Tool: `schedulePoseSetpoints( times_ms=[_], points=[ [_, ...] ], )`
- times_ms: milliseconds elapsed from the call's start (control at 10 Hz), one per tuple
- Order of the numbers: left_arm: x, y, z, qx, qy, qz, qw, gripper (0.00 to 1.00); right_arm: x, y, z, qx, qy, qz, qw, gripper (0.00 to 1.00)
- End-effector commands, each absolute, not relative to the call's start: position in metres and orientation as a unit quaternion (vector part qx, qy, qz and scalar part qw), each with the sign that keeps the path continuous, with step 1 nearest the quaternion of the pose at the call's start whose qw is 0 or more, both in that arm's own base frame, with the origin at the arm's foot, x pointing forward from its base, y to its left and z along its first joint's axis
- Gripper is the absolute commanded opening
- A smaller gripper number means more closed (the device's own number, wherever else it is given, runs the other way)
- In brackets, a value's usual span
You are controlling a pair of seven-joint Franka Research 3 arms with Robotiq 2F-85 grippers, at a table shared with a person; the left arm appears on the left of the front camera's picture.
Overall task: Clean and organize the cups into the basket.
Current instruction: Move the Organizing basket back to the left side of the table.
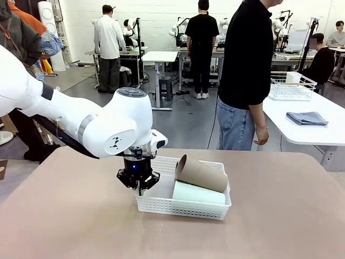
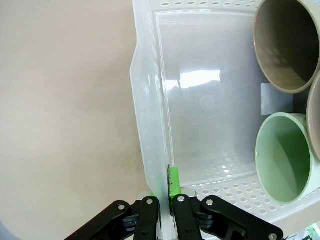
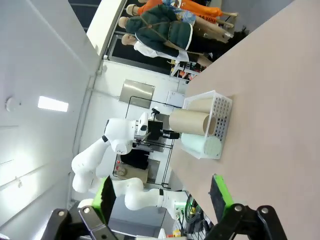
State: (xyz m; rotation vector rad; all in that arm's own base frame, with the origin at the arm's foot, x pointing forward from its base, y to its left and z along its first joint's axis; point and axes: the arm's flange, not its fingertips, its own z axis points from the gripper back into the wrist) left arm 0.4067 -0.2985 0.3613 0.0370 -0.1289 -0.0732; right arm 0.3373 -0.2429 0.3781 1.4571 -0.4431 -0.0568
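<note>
The cups sit in the white basket [image 1: 183, 208] near the middle of the table [image 1: 64, 216]: we see a brown cup [image 1: 202, 174] lying on its side and propped across the top, its open mouth turned toward the basket's left end, and a mint green cup [image 1: 198, 192] lying on its side beneath it on the basket floor. In the left wrist view a second brown rim shows at the right edge beside the green cup [image 2: 285, 157], so we judge there may be another cup tucked behind. We think they lie on their sides because that way they fit lengthwise and stack. The left gripper [image 1: 138, 181] points straight down at the basket's left end, and our left wrist view shows its green-padded fingers [image 2: 174, 181] pinched together on the basket's thin wall, one outside and one inside. We take that clamp as a way to drag or straighten the basket, not to handle a cup, since the basket's left half is bare. The right gripper [image 3: 162, 192] hangs well apart from the basket with its fingers spread wide and nothing between them, held back, we suppose, to leave the left arm room. A person [image 1: 248, 75] stands at the far side, hands off the table.
</note>
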Motion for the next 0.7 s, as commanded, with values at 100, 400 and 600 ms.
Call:
schedulePoseSetpoints(
  times_ms=[100,400,600],
  points=[
    [0.4056,-0.2987,0.363,0.019,-0.069,-0.038,0.997,0.0,0.342,-0.2357,0.3675,0.666,-0.174,-0.03,0.725,1.0],
    [0.4056,-0.2987,0.363,0.019,-0.069,-0.038,0.997,0.0,0.342,-0.2357,0.3675,0.666,-0.174,-0.03,0.725,1.0],
    [0.4067,-0.2985,0.3613,0.019,-0.064,-0.037,0.997,0.04,0.342,-0.2357,0.3675,0.666,-0.174,-0.03,0.725,1.0]
  ],
)
